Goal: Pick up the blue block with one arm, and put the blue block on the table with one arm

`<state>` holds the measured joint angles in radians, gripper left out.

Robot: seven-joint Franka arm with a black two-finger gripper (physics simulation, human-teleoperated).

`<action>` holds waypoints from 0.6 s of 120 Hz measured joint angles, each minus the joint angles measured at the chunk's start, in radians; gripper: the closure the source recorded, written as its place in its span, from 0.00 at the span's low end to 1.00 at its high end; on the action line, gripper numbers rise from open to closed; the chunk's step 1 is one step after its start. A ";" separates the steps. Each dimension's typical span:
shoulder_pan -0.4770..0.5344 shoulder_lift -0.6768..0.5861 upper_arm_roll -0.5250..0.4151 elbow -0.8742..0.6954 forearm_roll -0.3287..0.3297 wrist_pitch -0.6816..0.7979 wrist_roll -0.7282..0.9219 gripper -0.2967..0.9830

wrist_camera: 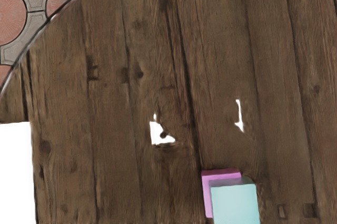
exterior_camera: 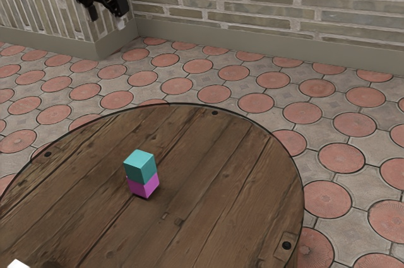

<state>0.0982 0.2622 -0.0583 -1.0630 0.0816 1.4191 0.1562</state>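
Observation:
High at the exterior view's upper left, my gripper hangs with its two black fingers apart and nothing between them. The blue block, teal in colour, rests on top of a magenta block on the round wooden table. In the wrist view the blue block lies at the lower edge, covering most of the magenta block. Both blocks are well apart from the gripper.
A white object stands at the table's near edge in the exterior view. Pale patches mark the wood in the wrist view. Beyond the curved rim are a tiled floor and a brick wall.

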 joint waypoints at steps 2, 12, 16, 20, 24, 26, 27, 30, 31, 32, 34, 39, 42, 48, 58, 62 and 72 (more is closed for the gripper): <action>0.001 0.005 0.000 -0.001 0.001 0.001 -0.002 0.23; 0.004 0.017 -0.001 -0.003 0.002 0.006 -0.010 0.23; 0.005 0.018 -0.002 -0.016 0.000 0.007 -0.013 0.23; 0.004 0.029 -0.005 -0.026 -0.002 0.014 -0.016 0.23; 0.003 0.055 -0.007 -0.029 -0.014 0.024 -0.018 0.23; 0.002 0.071 -0.008 -0.028 -0.020 0.028 -0.019 0.23; 0.003 0.080 -0.008 -0.028 -0.023 0.031 -0.020 0.23; 0.003 0.101 -0.008 -0.028 -0.030 0.038 -0.024 0.23; 0.003 0.107 -0.008 -0.029 -0.033 0.041 -0.026 0.23; 0.003 0.113 -0.008 -0.030 -0.035 0.044 -0.028 0.23; 0.003 0.124 -0.008 -0.032 -0.040 0.050 -0.031 0.23; 0.000 0.150 -0.008 -0.075 -0.054 0.082 -0.040 0.23; -0.002 0.133 -0.009 -0.156 -0.066 0.115 -0.045 0.23; -0.005 0.091 -0.010 -0.331 -0.089 0.200 -0.054 0.23; -0.011 0.002 -0.011 -0.554 -0.112 0.338 -0.068 0.23; -0.012 -0.014 -0.011 -0.616 -0.118 0.387 -0.073 0.23; -0.031 -0.068 -0.010 -0.752 -0.127 0.499 -0.087 0.23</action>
<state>0.0677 0.1939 -0.0680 -1.8146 -0.0455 1.9185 0.0693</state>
